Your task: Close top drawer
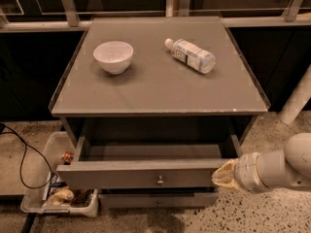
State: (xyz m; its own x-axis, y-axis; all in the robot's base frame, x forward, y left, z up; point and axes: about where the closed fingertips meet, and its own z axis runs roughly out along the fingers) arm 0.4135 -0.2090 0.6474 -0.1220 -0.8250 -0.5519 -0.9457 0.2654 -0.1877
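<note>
Grey cabinet top (pixel 160 89): white bowl (pixel 113 56) upright, left; plastic bottle (pixel 190 55) lying, right; gripper (pixel 224 174) below, front right.

Dim overhead light, soft shadow under bowl (pixel 113 56), dark bg; gripper (pixel 224 174) lit pale at top drawer (pixel 121 174) rt end.

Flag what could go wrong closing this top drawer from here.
1. The pincer sits at the right end of the open top drawer, far from its centre knob; an off-centre push may skew and jam it.
2. So near the corner, it could slip off sideways.
3. The bottle lies on its side on the cabinet top; a slam might roll it.
</note>
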